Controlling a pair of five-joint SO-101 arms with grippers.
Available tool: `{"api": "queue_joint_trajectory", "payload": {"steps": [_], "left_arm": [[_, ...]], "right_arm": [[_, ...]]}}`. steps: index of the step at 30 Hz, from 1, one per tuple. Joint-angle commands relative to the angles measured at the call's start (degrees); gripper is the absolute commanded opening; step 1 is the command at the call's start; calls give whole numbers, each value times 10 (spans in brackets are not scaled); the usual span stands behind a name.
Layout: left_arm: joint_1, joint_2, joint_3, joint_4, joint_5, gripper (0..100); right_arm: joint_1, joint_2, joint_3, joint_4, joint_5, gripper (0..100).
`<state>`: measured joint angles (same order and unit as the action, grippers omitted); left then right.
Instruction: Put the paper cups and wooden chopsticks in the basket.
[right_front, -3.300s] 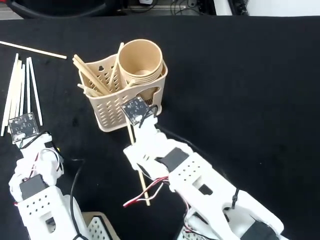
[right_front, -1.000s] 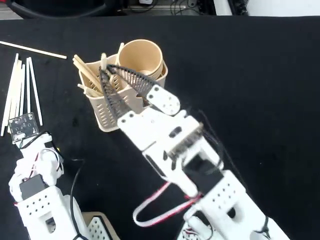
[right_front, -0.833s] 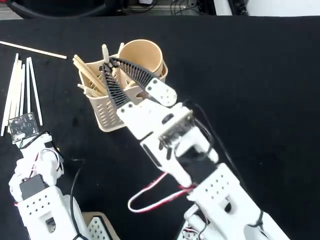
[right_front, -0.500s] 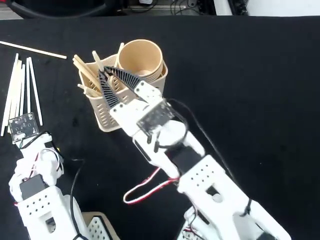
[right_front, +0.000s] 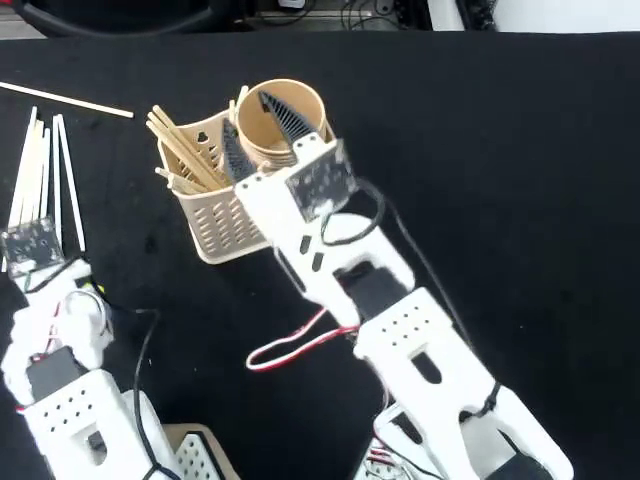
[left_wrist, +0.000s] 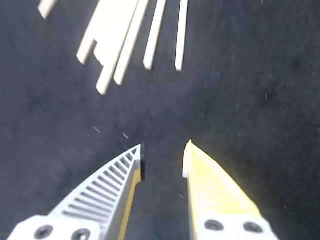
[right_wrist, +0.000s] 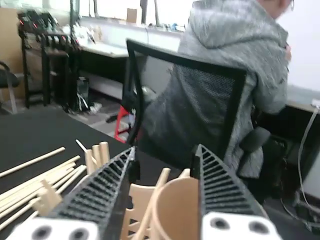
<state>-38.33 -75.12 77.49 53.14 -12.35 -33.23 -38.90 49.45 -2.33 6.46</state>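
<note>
A beige slotted basket (right_front: 215, 222) stands at the table's middle left, with stacked paper cups (right_front: 282, 122) and several wooden chopsticks (right_front: 183, 152) in it. My right gripper (right_front: 258, 135) hovers open and empty above the basket; one finger is over the cups, the other over the chopstick side. The right wrist view shows that gripper (right_wrist: 164, 157) open over the cups (right_wrist: 180, 210) and the basket's chopsticks (right_wrist: 40, 185). Several loose chopsticks (right_front: 40, 180) lie at the table's left. My left gripper (left_wrist: 162, 160) is open and empty just short of their ends (left_wrist: 125, 45).
One single chopstick (right_front: 65, 100) lies apart near the far left edge. The left arm (right_front: 55, 370) stands at the near left corner, the right arm (right_front: 400, 340) runs from the near middle. The black table's right half is bare.
The right arm lifted a chopstick from the table in front of the basket, dropped it in, and now stands open over the cups. The left arm shifted slightly towards the loose chopsticks.
</note>
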Motion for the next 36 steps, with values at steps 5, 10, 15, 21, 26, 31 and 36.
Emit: {"api": "queue_joint_trajectory", "payload": {"steps": [5,10,15,21,26,31,36], "left_arm": [[-11,214,-269,52,-63,149],[-11,474,-448,54,-78,149],[-10,724,-681,119,-103,149],[-7,984,-1004,240,-115,149],[28,1160,-1254,315,-115,149],[58,1307,-1475,357,-114,149],[52,1433,-1623,360,-74,149]], "right_arm": [[91,-95,-209,371,-5,174],[198,-170,-226,513,-2,174],[306,-220,-167,606,-1,174],[379,-236,-50,627,-1,174],[348,-237,79,552,-4,173],[303,-239,194,450,-1,173],[295,-239,248,415,-1,173]]}}
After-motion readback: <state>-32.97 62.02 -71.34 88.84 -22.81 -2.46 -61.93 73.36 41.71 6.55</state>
